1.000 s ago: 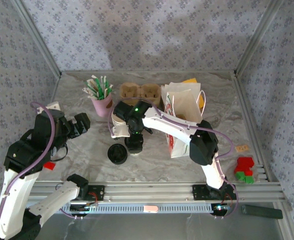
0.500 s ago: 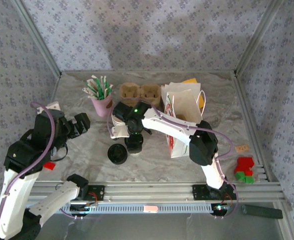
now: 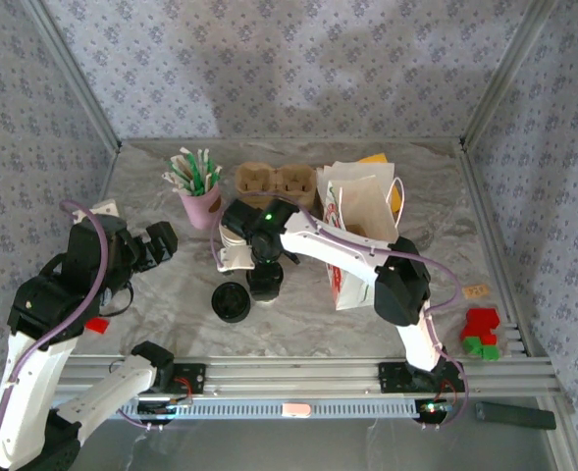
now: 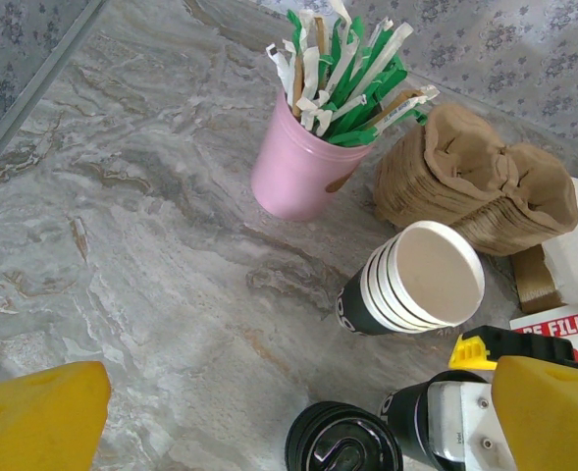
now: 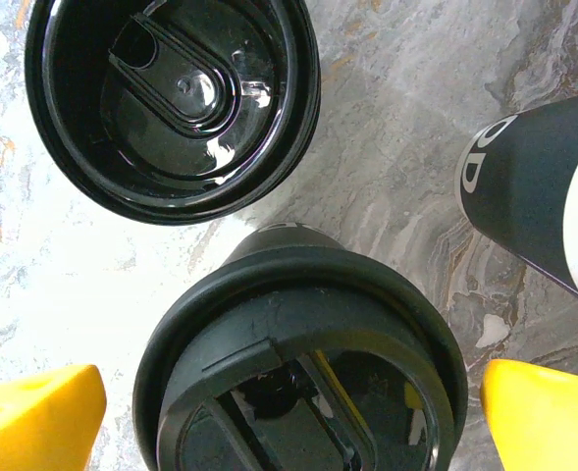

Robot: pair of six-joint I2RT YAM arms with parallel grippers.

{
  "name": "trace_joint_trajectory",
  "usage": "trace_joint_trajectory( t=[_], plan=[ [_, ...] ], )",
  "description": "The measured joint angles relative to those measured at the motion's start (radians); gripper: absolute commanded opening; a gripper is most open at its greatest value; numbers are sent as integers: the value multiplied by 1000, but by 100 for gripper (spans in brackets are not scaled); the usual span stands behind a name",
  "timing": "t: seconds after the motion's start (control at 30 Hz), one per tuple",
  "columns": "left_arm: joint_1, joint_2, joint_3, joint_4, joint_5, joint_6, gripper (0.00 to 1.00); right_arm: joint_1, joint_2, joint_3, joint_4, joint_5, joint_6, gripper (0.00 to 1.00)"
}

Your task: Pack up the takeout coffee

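Takeout coffee (image 5: 298, 334) partly beyond the bottom edge, cup stack (image 5: 539, 177) partly beyond the right edge, right wrist view.

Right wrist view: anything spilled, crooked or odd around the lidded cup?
Nothing stands out. The takeout coffee stands upright, lid on, centred in the open right end effector, whose fingers are clear of it. A loose black lid lies flat on the table close beside it; no liquid shows.

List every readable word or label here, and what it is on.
"FILL" in red, start cut off: bag.
White letters on the cup stack: partly shown, no whole word readable.
Red print on the bag, top view: too small.
Orange tag: too small.
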Motion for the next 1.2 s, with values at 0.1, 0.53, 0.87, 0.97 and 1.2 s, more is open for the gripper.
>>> trace_joint_trajectory(
  t=[0.1, 0.53, 0.87, 0.97, 1.2],
  plan=[
    [0, 0, 0, 0, 1, 0, 100, 0, -11, 0, 0, 0, 0, 100],
    [0, 0, 0, 1, 4, 0, 100, -8, -10, 0, -5, -3, 0, 100],
    [0, 0, 0, 1, 4, 0, 100, -12, 5, -18, 0, -13, 0, 100],
    [0, 1, 0, 1, 4, 0, 100, -12, 6, -26, 2, -13, 0, 100],
    [0, 8, 0, 1, 4, 0, 100, -12, 14, -39, 8, -8, 0, 100]
  ],
)
